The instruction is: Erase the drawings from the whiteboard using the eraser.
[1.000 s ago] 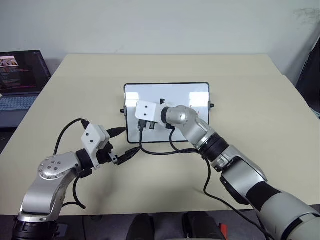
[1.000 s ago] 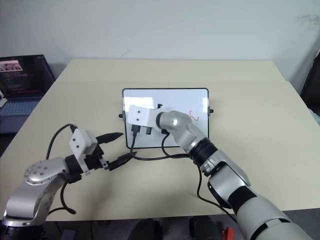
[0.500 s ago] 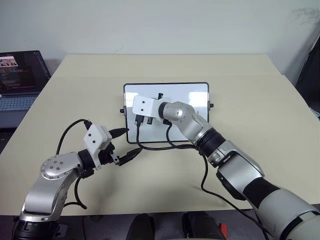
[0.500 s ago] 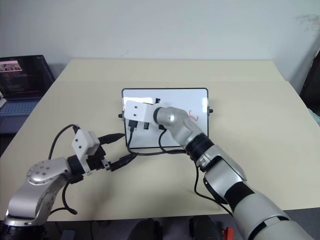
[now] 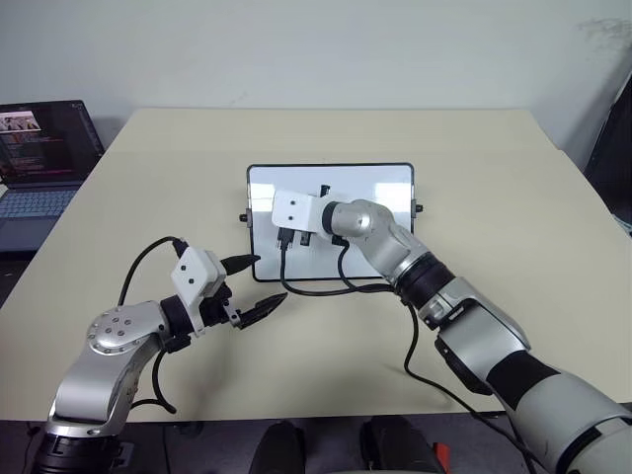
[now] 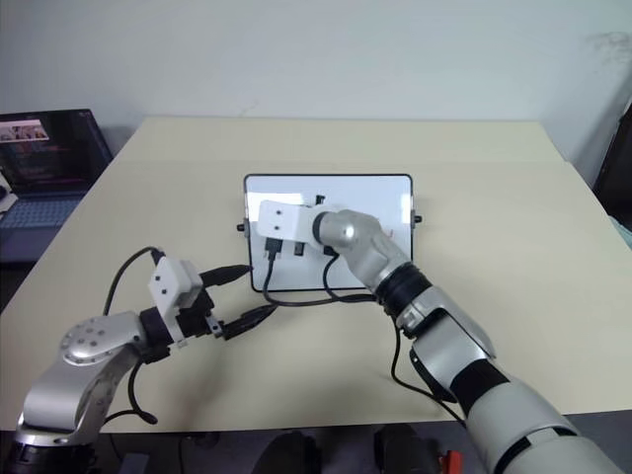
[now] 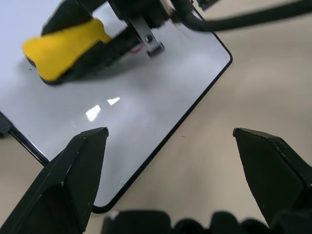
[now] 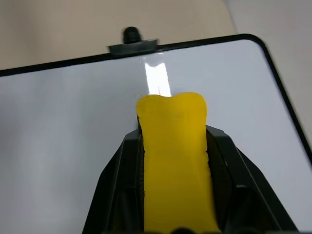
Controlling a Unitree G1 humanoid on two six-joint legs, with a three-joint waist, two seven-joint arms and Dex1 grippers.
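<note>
Beige desk (image 5: 474,148) carried the whiteboard (image 5: 385,183) at its middle. Right claw (image 8: 173,146) pinched the yellow eraser (image 8: 173,161) over the glossy board, which looked mostly clean where visible. Left claw (image 5: 255,282) hung open near its corner.

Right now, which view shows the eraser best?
The right wrist view: the yellow eraser sits large and centred between the right gripper's jaws, over the whiteboard. The left wrist view shows it from the side. In both eye views the arm hides it.
</note>
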